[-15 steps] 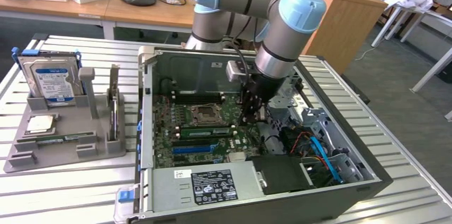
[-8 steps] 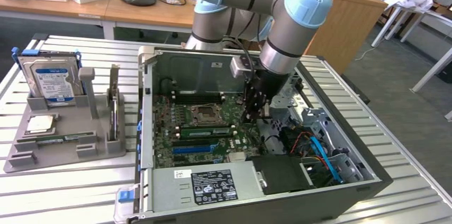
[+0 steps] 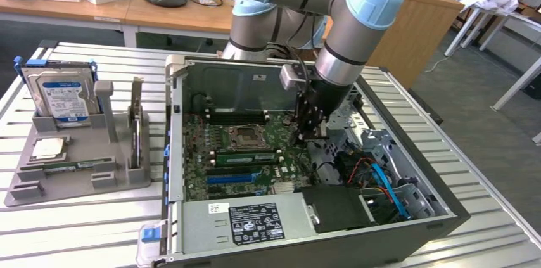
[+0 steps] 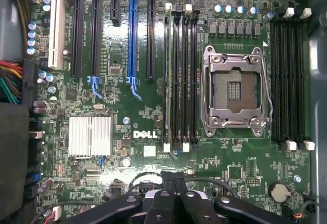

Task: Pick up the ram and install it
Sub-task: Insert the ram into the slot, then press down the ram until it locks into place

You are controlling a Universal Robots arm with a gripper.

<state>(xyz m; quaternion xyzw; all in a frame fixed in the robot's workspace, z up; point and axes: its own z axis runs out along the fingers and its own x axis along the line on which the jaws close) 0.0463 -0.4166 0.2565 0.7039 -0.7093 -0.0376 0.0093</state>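
Jaws: closed tight, the two black fingers pressed together with nothing between them; the gripper holds nothing and touches nothing, hanging above the board.
Gripper position: in the exterior view the gripper is lowered into the open computer case, beside the empty CPU socket, its wrist camera looking straight down on the board.
Ram: a green ram stick lies seated in a slot on the motherboard; in the wrist view it reads as the green-edged ram stick in the outermost slot of the bank next to the CPU socket, the neighbouring slots bare.
Second ram: another ram stick lies flat in the grey parts tray on the exterior view's left, well apart from the gripper.
Why so: probably one stick is already installed, and the closed fingers suit pressing down rather than grasping.
Tray neighbours: hard drive upright, processor chip flat.
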